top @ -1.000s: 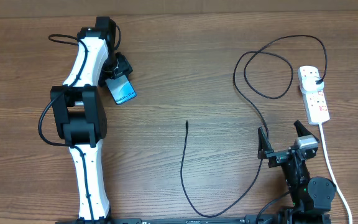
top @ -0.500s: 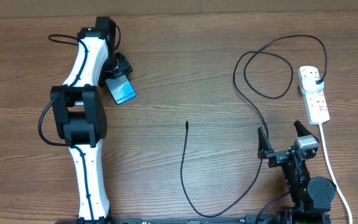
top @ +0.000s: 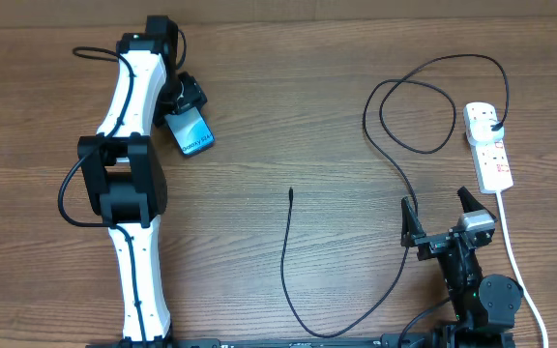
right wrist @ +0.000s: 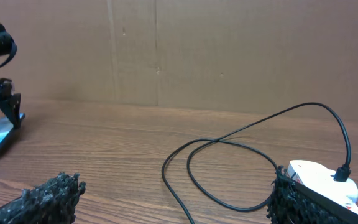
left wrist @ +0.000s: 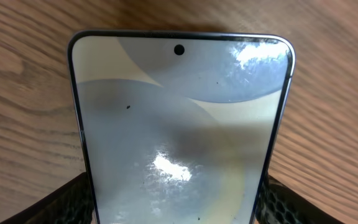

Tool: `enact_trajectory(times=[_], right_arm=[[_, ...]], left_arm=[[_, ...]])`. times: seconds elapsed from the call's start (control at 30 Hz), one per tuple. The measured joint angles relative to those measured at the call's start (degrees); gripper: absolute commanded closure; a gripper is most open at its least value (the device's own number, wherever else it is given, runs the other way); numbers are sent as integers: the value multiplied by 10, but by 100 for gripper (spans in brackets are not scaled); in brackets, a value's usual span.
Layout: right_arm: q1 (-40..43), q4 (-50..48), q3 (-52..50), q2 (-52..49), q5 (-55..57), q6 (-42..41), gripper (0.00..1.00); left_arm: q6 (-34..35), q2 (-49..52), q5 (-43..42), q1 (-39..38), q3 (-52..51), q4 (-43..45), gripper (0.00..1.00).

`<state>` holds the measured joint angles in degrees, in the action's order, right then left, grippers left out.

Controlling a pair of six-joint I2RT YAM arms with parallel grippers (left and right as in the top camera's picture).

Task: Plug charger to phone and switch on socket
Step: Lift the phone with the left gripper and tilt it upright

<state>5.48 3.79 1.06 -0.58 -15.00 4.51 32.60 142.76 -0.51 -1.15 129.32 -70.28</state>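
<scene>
Wooden table held the charger, its tip lying right of the phone; left gripper clasped that phone, right gripper gaped empty.

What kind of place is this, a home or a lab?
Probably a robotics lab or test bench: a left arm and a right arm at a wooden table, a plain cardboard wall behind, and only a phone, charger and socket to handle.

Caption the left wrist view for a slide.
Left gripper holds the phone by its side edges, screen facing the camera.
</scene>
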Motion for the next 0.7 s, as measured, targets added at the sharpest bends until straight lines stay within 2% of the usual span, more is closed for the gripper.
enact_trajectory(times=[0.3, 0.5, 0.7], right_arm=[[0, 0, 0, 0, 0, 0, 0], [0, 0, 0, 0, 0, 0, 0], [0, 0, 0, 0, 0, 0, 0]], left_arm=[[0, 0, -68, 0, 53, -33, 96], [8, 0, -176, 0, 87, -35, 96], [56, 0, -306, 0, 98, -35, 96]])
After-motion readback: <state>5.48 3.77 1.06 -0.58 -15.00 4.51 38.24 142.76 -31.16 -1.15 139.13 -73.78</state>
